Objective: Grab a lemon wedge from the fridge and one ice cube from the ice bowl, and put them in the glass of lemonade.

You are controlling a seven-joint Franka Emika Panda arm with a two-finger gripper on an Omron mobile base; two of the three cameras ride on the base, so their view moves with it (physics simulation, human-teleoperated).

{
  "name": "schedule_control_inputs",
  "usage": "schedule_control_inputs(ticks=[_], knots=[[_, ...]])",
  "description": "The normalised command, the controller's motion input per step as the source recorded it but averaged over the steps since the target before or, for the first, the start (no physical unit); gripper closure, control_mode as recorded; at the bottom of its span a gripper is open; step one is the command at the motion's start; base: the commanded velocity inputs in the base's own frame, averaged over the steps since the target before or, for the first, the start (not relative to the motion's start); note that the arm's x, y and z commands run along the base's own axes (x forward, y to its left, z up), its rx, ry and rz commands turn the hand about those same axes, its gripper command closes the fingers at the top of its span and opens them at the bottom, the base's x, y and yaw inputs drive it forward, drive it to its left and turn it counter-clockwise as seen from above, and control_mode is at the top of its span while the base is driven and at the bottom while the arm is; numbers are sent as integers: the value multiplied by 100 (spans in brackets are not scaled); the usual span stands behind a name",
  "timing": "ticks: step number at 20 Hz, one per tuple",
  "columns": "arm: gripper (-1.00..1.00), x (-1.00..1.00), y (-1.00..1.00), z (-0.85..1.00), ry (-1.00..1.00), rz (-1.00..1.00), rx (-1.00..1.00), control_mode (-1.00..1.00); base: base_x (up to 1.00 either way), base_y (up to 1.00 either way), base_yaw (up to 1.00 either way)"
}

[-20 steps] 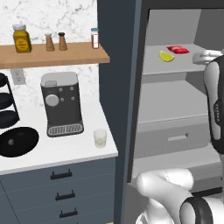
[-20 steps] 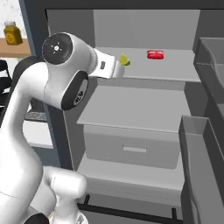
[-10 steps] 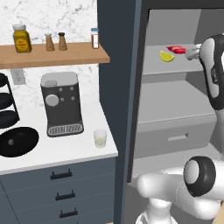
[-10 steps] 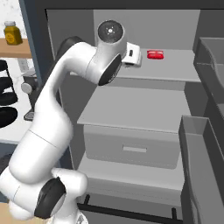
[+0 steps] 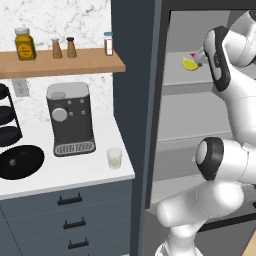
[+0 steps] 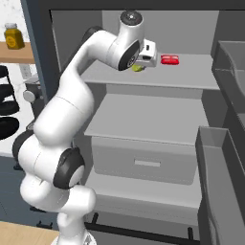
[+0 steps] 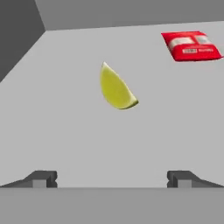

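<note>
The fridge (image 5: pixel 135 95) stands open, and the lemon wedge (image 7: pixel 116 89) lies on its top shelf (image 6: pixel 186 79), a yellow-green piece also seen as lemon wedge (image 5: pixel 190 64) and lemon wedge (image 6: pixel 138 68). My gripper (image 7: pixel 111 177) is open, hovering just short of the wedge with nothing between its fingertips (image 7: pixel 41 178). The hand (image 6: pixel 148 53) is right over the wedge on that shelf. On the counter, the glass of lemonade (image 5: pixel 114 158) stands near the front edge. The black ice bowl (image 5: pixel 20 161) lies at the left; the ice cube is too small to make out.
A red packet (image 7: pixel 191 45) lies on the same shelf beyond the wedge, to its right. A coffee machine (image 5: pixel 70 118) stands between bowl and glass, beside a tiered rack (image 5: pixel 5 115). Fridge door bins (image 6: pixel 225 158) jut out at the right; a drawer (image 6: pixel 143 160) sits below.
The arm has swung up and into the fridge, bringing the hand from the right of the top shelf to just over the lemon wedge.
</note>
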Motion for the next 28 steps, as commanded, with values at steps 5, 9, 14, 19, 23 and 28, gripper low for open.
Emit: schedule_control_inputs(ticks=[5, 9, 14, 19, 23, 28], knots=[[-100, 40, 0, -18, 5, 1, 0, -100, 0, 0, 0], [-100, 42, 0, -38, 0, 2, 0, -100, 0, 0, 0], [-100, 34, 0, -14, 0, 2, 0, -100, 0, 0, 0], [-100, 34, 0, 2, 0, 0, 0, -100, 0, 0, 0], [-100, 41, -5, 1, 0, 0, 0, -100, 0, 0, 0], [-100, 49, -1, 2, 0, 0, 0, -100, 0, 0, 0]])
